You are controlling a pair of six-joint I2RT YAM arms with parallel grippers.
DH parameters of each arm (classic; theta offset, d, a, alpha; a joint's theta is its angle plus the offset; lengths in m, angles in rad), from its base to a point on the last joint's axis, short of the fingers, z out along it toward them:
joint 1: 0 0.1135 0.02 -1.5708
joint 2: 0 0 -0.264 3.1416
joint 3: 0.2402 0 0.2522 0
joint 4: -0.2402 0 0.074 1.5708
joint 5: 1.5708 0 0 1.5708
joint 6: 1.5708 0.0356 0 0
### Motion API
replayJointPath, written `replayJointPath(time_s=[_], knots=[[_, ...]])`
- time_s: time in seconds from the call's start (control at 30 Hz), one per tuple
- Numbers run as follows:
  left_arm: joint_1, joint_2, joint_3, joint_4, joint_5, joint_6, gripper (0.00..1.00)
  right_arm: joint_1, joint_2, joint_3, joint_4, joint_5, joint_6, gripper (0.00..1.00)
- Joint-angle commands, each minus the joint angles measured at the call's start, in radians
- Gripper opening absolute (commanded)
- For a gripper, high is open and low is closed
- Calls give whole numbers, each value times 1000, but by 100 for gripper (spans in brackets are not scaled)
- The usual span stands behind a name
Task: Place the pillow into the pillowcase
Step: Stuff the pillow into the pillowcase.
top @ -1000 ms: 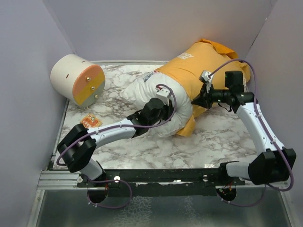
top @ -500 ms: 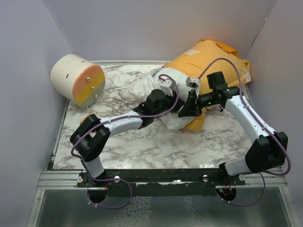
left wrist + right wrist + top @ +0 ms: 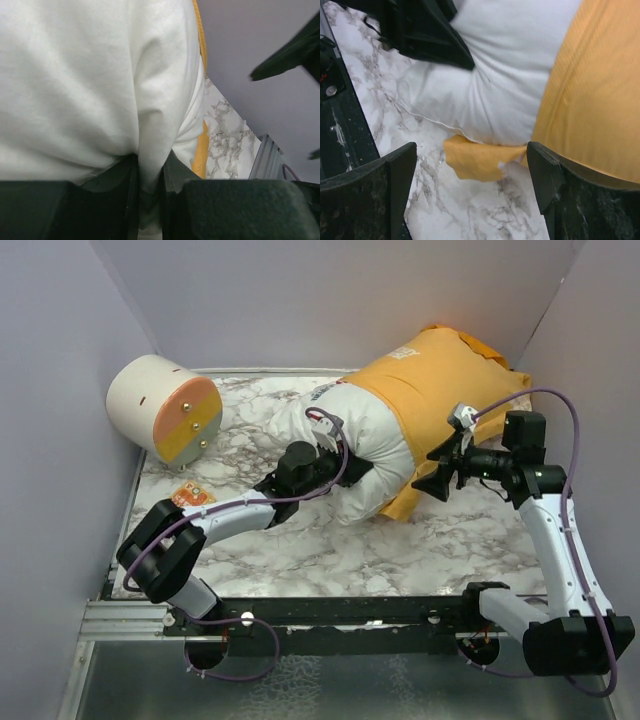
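- Marble-patterned tabletop (image 3: 300, 550), white with grey veins, closed in by plain pale lilac walls (image 3: 300, 300) on 3 sides.
- Cream-and-orange cylinder (image 3: 165, 408) lies on its side in the far left corner. A small orange card (image 3: 192, 495) lies flat near the left arm, well apart from the cloth.
- Pillow (image 3: 370, 445): plump, white, resting on the tabletop right of centre. Its near-left part is bare; the rest is inside the pillowcase (image 3: 450, 375).
- Pillowcase: orange-yellow, bulging, stretching toward the far right corner. Its open hem crosses the pillow, and 1 loose flap of it lies on the marble under the pillow's near edge.
- Left gripper (image 3: 148, 185): jaws nearly closed, pinching a narrow fold of white pillow fabric; the fold runs up between the 2 fingers.
- Right gripper (image 3: 472, 155): jaws spread wide, nothing between them. It hovers just beside the pillowcase hem, over the orange flap. From the pictures I cannot tell whether either finger touches the cloth.
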Motion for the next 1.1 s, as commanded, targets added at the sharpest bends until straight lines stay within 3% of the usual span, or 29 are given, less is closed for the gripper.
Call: replayJointPath(time_s=[0.0,0.1,0.2,0.3,0.4,0.5,0.6,0.77,0.93,1.0,1.07], knots=[[8,-103,-3,34,60,17,24,-28,24,-123,72,89,132,92],[8,-176,-27,-8,74,64,40,-30,8,-193,142,85,188,96],[7,-283,-87,-68,63,97,61,-30,30,-204,185,122,246,100],[7,-429,-149,-179,11,77,83,-31,117,-187,217,71,333,100],[10,-539,-196,-295,-14,15,99,-30,223,-165,209,-1,411,98],[11,-585,-240,-327,17,-72,99,-31,270,-170,188,24,436,97],[8,-537,-297,-232,62,-166,99,-31,238,-205,194,98,477,96],[-7,-319,-256,-71,98,-181,99,-31,140,-328,294,160,634,93],[-8,-74,-84,61,147,-172,99,-30,123,-438,452,149,691,86],[-8,10,-2,78,155,-164,99,-30,139,-425,462,151,683,74],[-3,76,68,64,129,-145,98,-30,164,-427,508,159,697,49]])
